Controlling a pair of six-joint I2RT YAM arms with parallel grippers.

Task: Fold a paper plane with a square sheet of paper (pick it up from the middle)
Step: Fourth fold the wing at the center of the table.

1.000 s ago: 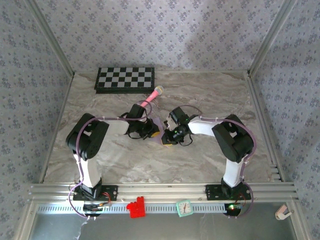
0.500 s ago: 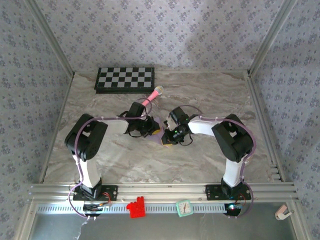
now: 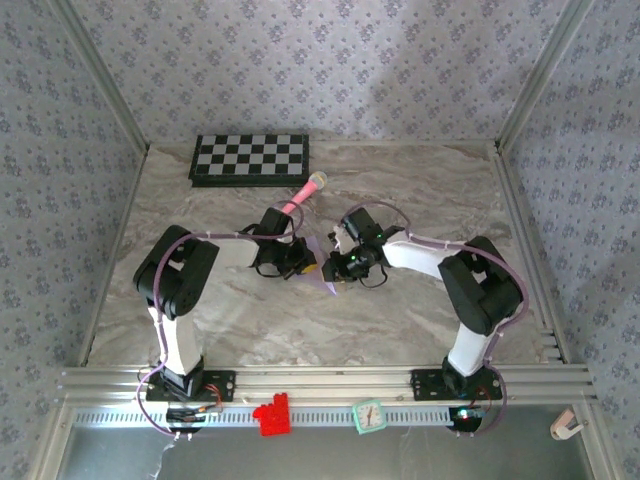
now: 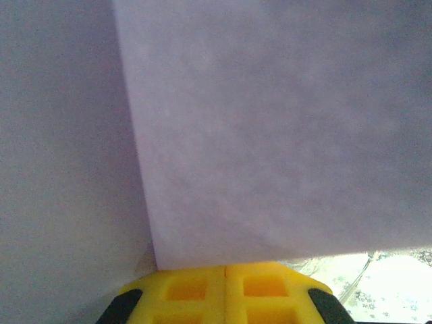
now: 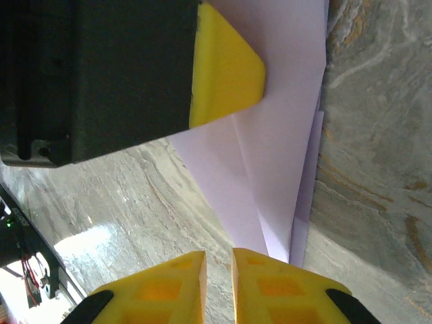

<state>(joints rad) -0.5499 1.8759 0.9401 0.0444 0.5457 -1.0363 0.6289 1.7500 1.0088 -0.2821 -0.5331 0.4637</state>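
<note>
Our left hand (image 4: pixel 225 289) is closed tight, its yellow pads meeting on the edge of the paper (image 5: pixel 283 128). We take the paper to be pinched there so the folded layers cannot slide while the other arm works. The paper rests mid-table (image 3: pixel 420 200), between the two hands, and is partly folded. The right wrist view shows overlapping flaps running down to a sharp tip just beside our right hand (image 5: pixel 217 268). That hand is almost closed, with a thin slit left between its fingers and nothing in it. We judge it is placed at the tip to press or run a crease. Against a second ago, the right arm has swung its elbow outward and raised its hand a little. The paper's tip now pokes out toward the near edge.
</note>
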